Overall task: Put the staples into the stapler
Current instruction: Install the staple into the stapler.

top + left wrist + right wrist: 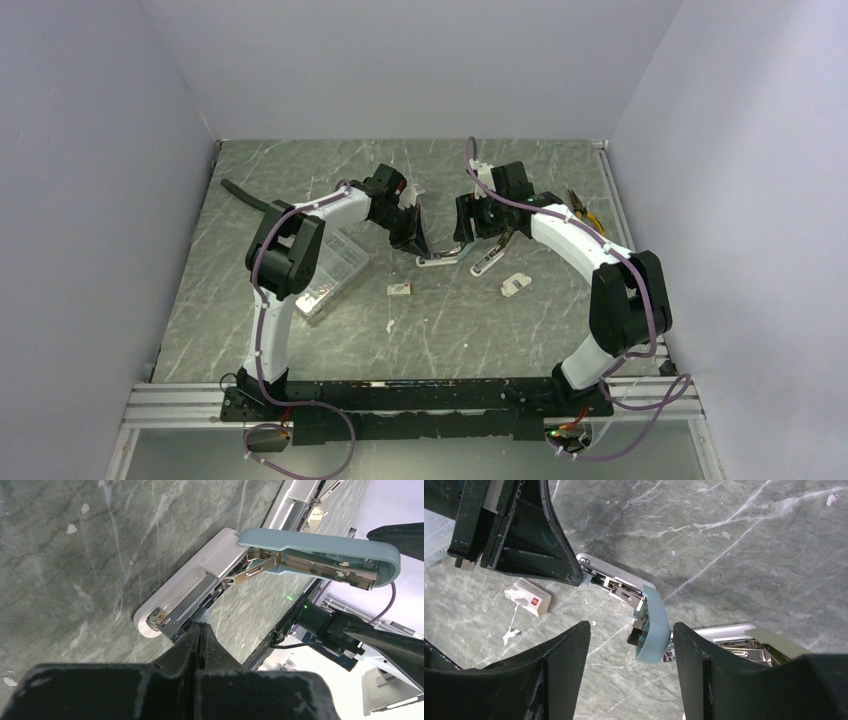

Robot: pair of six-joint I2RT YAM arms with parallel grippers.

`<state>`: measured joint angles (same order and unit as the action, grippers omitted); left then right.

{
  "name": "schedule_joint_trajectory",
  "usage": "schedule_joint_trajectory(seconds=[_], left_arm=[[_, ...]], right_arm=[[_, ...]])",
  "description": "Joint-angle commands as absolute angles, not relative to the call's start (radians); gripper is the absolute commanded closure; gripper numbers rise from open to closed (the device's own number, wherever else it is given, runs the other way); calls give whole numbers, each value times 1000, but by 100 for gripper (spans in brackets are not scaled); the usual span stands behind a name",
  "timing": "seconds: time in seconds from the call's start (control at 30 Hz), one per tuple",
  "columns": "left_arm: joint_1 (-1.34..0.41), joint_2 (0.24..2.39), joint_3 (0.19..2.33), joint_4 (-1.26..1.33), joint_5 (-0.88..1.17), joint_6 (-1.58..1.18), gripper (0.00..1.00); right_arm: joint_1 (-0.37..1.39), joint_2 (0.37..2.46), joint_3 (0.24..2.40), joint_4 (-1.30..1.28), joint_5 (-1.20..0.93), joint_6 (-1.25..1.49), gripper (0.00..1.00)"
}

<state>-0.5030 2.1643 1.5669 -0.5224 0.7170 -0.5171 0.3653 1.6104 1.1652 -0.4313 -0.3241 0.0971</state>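
Top view: L arm's left gripper (415, 243) and R arm's right gripper (478, 240) are both down mid-table on the grey-green marbled table (450, 340), tips facing each other. The white-base stapler with a light-blue top (437, 262) lies between them. The tiny white cardboard staple box with a red mark (399, 289) lies flat just nearside of that stapler, apart from it and from both grippers. A second stapler (490, 260) sits under the right gripper, with a small white flat piece (515, 285) just nearside of it. The clear plastic compartment case (335, 268) is toward the left edge, partly under the L arm. Yellow-handled pliers (588, 212) are by the right edge.

L wrist view: left fingers (192, 640) are pressed together with no gap. Tips are right at the stapler's metal magazine, at the front end of the white base. Can't tell if anything is pinched. The stapler is hinged open and its blue cover (320, 542) is swung up off the base.

R wrist view: right fingers (564, 665) are spread wide. The raised blue cover stands between them with a gap only on the left side; its right edge is right up against the right-hand finger, maybe touching. Staple box is on the table beside the left gripper's tip, untouched. The second stapler has an olive-grey top and its metal shows, just beside the right-hand finger.
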Motion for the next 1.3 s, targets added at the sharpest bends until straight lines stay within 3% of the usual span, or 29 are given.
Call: schedule_joint_trajectory(seconds=[0.0,1.27], left_arm=[[-507,2104,1579,-519,714,-525,97],[-506,2095,1578,-559,655,-527,97]], right_arm=[[362,1609,1159,-396,-336,94,34],[362,1609,1161,-399,-334,92,34]])
